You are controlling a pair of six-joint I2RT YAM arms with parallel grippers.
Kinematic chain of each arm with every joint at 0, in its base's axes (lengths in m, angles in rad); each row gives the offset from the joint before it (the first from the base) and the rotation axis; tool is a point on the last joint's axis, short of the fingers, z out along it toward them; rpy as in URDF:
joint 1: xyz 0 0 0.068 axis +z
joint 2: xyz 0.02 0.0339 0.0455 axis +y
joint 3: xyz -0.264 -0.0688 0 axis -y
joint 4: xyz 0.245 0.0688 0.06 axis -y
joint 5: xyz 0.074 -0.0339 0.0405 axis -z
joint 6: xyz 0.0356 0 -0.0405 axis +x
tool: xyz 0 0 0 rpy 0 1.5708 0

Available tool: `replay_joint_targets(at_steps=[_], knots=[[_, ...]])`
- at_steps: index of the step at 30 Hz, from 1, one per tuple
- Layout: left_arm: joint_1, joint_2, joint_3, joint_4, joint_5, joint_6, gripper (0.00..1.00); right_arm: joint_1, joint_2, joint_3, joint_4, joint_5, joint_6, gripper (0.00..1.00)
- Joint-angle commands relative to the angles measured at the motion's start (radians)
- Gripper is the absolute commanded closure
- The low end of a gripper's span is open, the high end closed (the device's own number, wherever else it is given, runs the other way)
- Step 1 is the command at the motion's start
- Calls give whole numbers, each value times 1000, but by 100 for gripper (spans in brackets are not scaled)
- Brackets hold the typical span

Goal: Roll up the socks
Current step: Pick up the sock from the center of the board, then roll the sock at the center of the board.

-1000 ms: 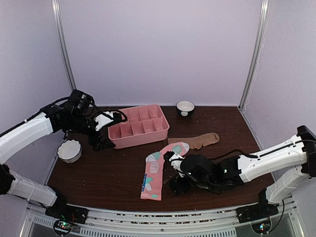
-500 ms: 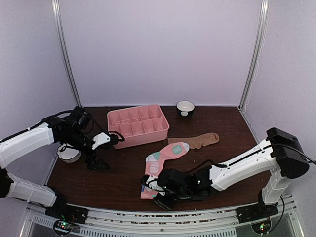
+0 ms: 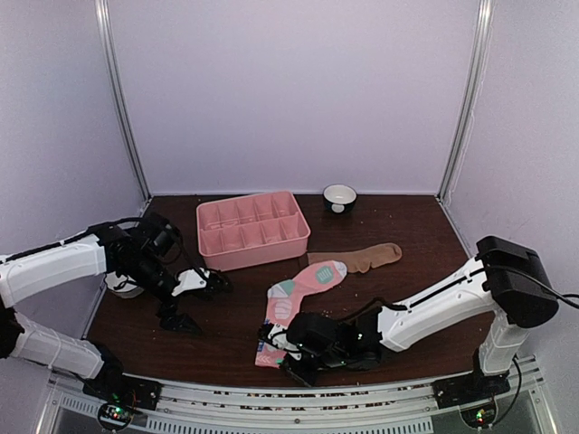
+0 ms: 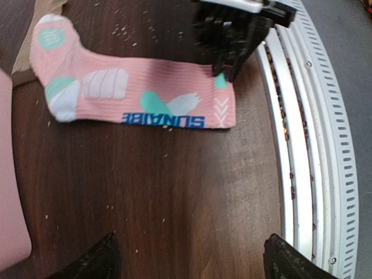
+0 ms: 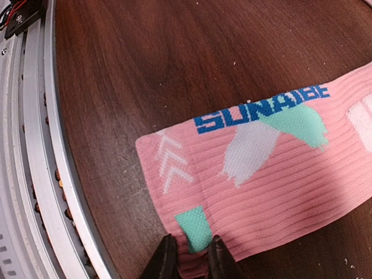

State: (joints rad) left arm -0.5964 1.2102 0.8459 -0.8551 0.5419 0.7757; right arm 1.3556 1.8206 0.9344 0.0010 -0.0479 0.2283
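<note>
High rear overview, close wrist views, seemingly downward, sharing sock (image 4: 133, 96)

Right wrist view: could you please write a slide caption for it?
Right gripper pinches the cuff edge of the pink sock lying flat on the dark wooden table.

soft even light, faint shadows, slight wide-angle warp in wrist views

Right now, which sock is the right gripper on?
The pink sock with teal and white patches: the right gripper pinches its cuff edge. The tan sock lies untouched farther back, with no gripper near it.
</note>
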Motion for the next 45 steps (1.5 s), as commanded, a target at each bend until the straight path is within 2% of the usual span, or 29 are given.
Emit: replay_joint_targets(at_steps=[1,5,9,15,20,28,36,45], knots=[[-134,21,-40,90,-20,15,16,-37,14,-17,35,-78,68,87],[-223,59,-65,122,-57,13,20,-80,-4,-40,97,-185,142,100],[-296,110,-44,135,-79,43,24,-139,-10,-68,185,-320,276,100],[-369,220,9,244,-121,62,44,-201,15,-93,319,-460,432,100],[-432,290,38,341,-202,65,58,-218,28,-59,283,-497,467,100],[-464,311,12,404,-283,59,48,-218,41,-42,217,-501,483,100],[-497,353,7,421,-303,55,53,-218,79,-15,241,-524,540,100],[-508,324,-69,451,-350,71,51,-234,83,-37,293,-529,596,100]])
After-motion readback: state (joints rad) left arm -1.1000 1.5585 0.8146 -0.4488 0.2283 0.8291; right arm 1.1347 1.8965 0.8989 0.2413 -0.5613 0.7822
